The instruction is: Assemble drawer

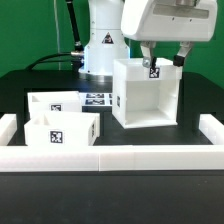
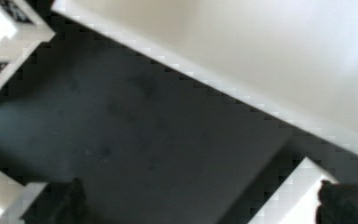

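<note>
The tall white box shell (image 1: 148, 95) stands upright on the black table with its open face toward the camera and a tag (image 1: 154, 70) near its top edge. My gripper (image 1: 163, 58) hangs in front of the shell, near its top front edge, open and empty. In the wrist view the gripper (image 2: 197, 207) shows two dark fingertips (image 2: 345, 205) set wide apart over the black table in front of the shell (image 2: 247, 60). The two smaller open-top trays (image 1: 58, 103) (image 1: 62, 130) sit at the exterior view's left, each with a tag.
Low white border blocks run along the front (image 1: 110, 158), the exterior view's left (image 1: 8, 125) and right (image 1: 212, 128). The marker board (image 1: 97, 99) lies flat between the trays and the shell. The robot base (image 1: 103, 45) stands behind.
</note>
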Tool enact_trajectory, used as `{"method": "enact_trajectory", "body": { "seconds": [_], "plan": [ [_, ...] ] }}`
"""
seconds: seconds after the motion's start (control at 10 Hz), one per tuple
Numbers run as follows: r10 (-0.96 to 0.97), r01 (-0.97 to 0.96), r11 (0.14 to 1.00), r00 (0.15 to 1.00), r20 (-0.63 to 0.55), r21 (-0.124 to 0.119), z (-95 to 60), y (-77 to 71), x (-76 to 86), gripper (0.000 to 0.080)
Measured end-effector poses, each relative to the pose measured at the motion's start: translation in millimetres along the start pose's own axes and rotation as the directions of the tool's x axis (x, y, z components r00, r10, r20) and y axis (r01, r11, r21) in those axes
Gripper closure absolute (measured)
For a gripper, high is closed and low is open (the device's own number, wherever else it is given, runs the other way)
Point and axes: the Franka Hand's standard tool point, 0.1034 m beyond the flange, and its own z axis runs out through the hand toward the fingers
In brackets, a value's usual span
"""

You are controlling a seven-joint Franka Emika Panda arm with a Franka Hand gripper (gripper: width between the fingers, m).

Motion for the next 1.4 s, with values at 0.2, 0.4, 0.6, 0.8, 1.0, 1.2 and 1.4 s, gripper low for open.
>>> {"method": "enact_trajectory", "body": {
  "seconds": [0.2,0.4,0.6,0.8,1.0,1.2,1.4],
  "plan": [
    [0.138,-0.138,0.990,0.990,0.000,-0.002,-4.2,-6.8,-0.9,0.0150],
    [0.160,-0.160,0.987,0.987,0.000,0.007,-11.3,-20.2,-11.7,0.0150],
    [0.179,-0.179,0.983,0.984,0.006,0.031,-15.9,-33.9,-28.4,0.0150],
    [0.250,-0.251,0.964,0.968,0.024,0.090,-11.0,-46.0,-41.0,0.0150],
    [0.250,-0.251,0.964,0.968,0.023,0.090,-11.0,-45.4,-40.1,0.0150],
    [0.251,-0.252,0.963,0.968,0.024,0.091,-10.3,-45.5,-40.2,0.0150],
    [0.320,-0.316,0.941,0.948,-0.009,0.123,0.3,-55.5,-42.9,0.0150]
  ]
}}
